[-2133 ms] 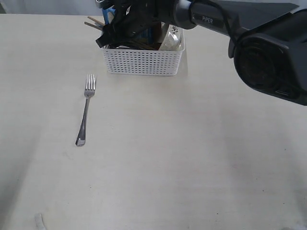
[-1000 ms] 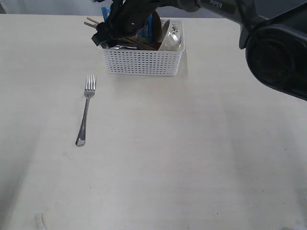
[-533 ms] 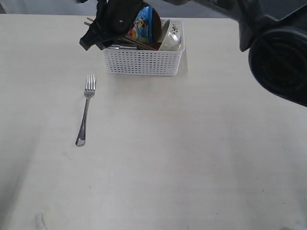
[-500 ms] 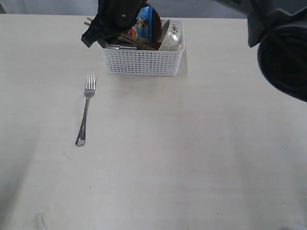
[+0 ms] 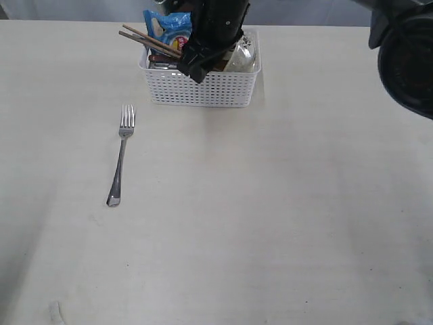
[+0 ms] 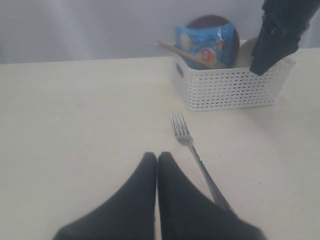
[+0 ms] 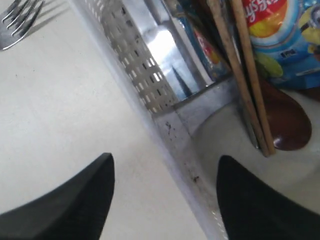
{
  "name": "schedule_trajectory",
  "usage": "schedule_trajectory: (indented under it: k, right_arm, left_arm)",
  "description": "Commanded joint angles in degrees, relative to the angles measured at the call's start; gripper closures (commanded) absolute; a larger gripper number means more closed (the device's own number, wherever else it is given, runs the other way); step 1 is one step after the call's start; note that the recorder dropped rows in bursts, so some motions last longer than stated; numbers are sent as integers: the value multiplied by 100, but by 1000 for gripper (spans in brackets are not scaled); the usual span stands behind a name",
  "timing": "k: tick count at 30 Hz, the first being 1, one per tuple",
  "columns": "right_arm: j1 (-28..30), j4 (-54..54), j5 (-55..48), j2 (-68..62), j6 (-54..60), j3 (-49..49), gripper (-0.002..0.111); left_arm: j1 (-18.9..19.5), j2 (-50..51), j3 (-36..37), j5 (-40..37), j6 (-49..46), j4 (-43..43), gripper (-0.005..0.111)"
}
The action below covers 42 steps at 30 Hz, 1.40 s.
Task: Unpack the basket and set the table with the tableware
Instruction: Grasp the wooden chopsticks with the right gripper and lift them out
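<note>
One fork [image 5: 120,156] lies flat on the table [image 5: 270,223], tines toward the basket [image 5: 203,91], well apart from it. Basket sits at far side: chopsticks [image 5: 150,39] stick out over its left rim, blue chip bag [image 5: 170,24] at back, wooden spoon [image 7: 291,126] resting in the bowl [image 7: 235,150]. Your left gripper [image 6: 156,159]: jaws together, empty. Right gripper [image 7: 165,200]: jaws wide apart, straddling basket wall, holding nothing.

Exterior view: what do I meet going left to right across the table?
Steel fork → white perforated plastic basket → black round arm joint at the frame edge.
</note>
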<state>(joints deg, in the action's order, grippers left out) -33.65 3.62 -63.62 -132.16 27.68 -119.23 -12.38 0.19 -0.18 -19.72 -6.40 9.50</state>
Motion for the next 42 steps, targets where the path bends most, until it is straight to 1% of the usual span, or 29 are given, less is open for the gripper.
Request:
schedule_trajectory:
  k: [1, 2, 3, 8, 12, 16, 22, 27, 32, 39, 40, 42]
  right_arm:
    - [26, 81, -59, -211, 84, -26, 52]
    - [26, 81, -86, -261, 84, -26, 57]
    - [26, 81, -99, -287, 84, -26, 64]
    - [26, -57, -343, -294, 84, -26, 109]
    - [26, -64, -634, -124, 86, -26, 109]
    - [26, -25, -634, 73, 307, 52, 109]
    - [13, 126, -634, 600, 452, 877, 109]
    - [13, 288, -634, 1000, 467, 1771, 109]
    - [13, 726, -634, 1214, 514, 2278, 109]
    - [13, 800, -634, 1214, -30, 2789, 108]
    - [13, 841, -634, 1225, -45, 2792, 107]
    - [4, 853, -634, 1321, -45, 2802, 99]
  left_arm:
    - [-33, -19, 18, 12, 17, -26, 107]
    - [-33, -19, 18, 12, 17, -26, 107]
    - [-33, -19, 18, 12, 17, -26, 107]
    - [-33, -19, 18, 12, 17, -26, 107]
    - [-33, -19, 18, 12, 17, -26, 107]
    - [-33, -19, 18, 12, 17, -26, 107]
    - [-33, -19, 18, 12, 17, -26, 107]
    - [-33, -19, 18, 12, 17, 0, 107]
    - [-33, -19, 18, 12, 17, 0, 107]
    - [-33, -19, 18, 12, 17, 0, 107]
    - [-33, -19, 18, 12, 17, 0, 107]
    - [-33, -19, 18, 12, 17, 0, 107]
